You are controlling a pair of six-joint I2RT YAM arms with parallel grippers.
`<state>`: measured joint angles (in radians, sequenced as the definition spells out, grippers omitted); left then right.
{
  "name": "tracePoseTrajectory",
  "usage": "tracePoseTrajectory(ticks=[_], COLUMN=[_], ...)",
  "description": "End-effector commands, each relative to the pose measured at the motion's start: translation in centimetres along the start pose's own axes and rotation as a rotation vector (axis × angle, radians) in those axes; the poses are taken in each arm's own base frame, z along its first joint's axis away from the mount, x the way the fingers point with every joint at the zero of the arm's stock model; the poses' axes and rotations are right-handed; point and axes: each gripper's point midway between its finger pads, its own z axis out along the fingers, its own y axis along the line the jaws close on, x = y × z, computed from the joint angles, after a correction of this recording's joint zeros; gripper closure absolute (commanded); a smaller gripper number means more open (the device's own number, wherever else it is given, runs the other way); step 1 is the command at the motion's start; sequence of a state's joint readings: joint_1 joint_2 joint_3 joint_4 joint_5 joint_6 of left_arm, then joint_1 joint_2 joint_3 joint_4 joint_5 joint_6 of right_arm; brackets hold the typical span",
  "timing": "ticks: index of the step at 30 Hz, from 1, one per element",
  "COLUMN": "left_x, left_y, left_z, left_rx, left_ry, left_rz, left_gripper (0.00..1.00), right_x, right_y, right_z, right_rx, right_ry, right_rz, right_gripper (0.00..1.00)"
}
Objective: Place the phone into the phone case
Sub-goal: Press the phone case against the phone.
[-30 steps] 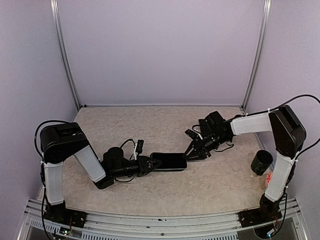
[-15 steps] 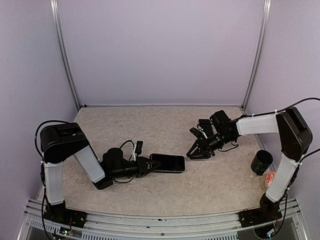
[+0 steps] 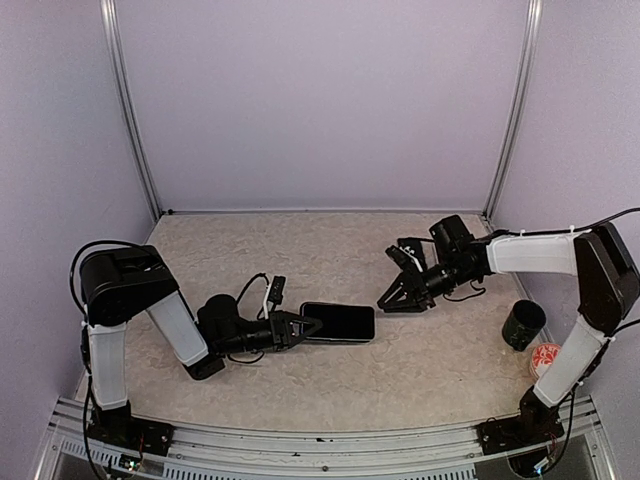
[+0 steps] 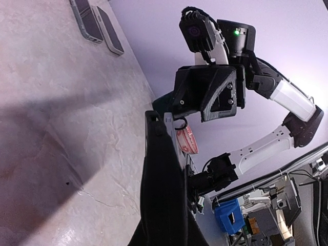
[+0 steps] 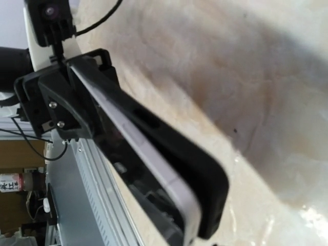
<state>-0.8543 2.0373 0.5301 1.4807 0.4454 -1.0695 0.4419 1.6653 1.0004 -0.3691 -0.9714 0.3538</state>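
The phone is a glossy black slab near the table's middle, and my left gripper is shut on its left end. From the right wrist, the phone shows a pale grey band along its edge, with the left gripper clamped at the far end. A matte black layer with a rounded corner runs along the phone's table side; I cannot tell whether that is the phone case. My right gripper stands apart from the phone's right end, jaws spread and holding nothing.
A dark cup and a red-and-white round thing stand by the right arm's base. Two flat grey-rimmed slabs lie far off on the table. Purple walls enclose the back and both sides.
My right gripper has drawn back from the phone's right end, up and to the right. The left gripper still holds the phone.
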Motion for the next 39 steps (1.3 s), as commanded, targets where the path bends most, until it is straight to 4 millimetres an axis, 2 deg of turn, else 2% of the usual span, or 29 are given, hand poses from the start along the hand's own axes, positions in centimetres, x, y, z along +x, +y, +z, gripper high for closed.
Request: tracePoseTrajectory(ticks=[1, 7, 14, 22, 25, 29, 39], left_x=[-1.2, -1.2, -1.2, -0.9, -0.7, -0.6, -0.6], left_y=[-5.6, -7.5, -10.2, -12.7, -13.4, -14.1, -15.4], left_z=[-0.6, -1.1, -2.0, -2.8, -3.1, -3.4, -3.9], left_rx=[0.213, 0.262, 0.343, 0.441, 0.481, 0.518, 0.555], left_ry=[-0.02, -0.011, 0.004, 0.032, 0.045, 0.057, 0.069], left_rz=[0.139, 0.208, 0.282, 0.305, 0.308, 0.299, 0.316], left_gripper=[0.94, 0.94, 0.94, 0.94, 0.94, 0.94, 0.94], right_x=[-0.6, 0.0, 1.2, 2.9, 3.5, 4.0, 3.6], right_y=[2.3, 5.0, 6.1, 10.6, 11.6, 11.8, 9.9], right_z=[-1.4, -2.6, -2.7, -2.9, -2.9, -2.4, -1.5], right_rx=[-0.046, -0.12, -0.187, -0.294, -0.308, -0.306, -0.214], right_ry=[-0.057, -0.09, -0.087, -0.072, -0.073, -0.057, -0.062], right_rz=[-0.112, -0.205, -0.244, -0.412, -0.462, -0.474, -0.445], right_gripper=[0.61, 0.58, 0.53, 0.49, 0.47, 0.41, 0.33])
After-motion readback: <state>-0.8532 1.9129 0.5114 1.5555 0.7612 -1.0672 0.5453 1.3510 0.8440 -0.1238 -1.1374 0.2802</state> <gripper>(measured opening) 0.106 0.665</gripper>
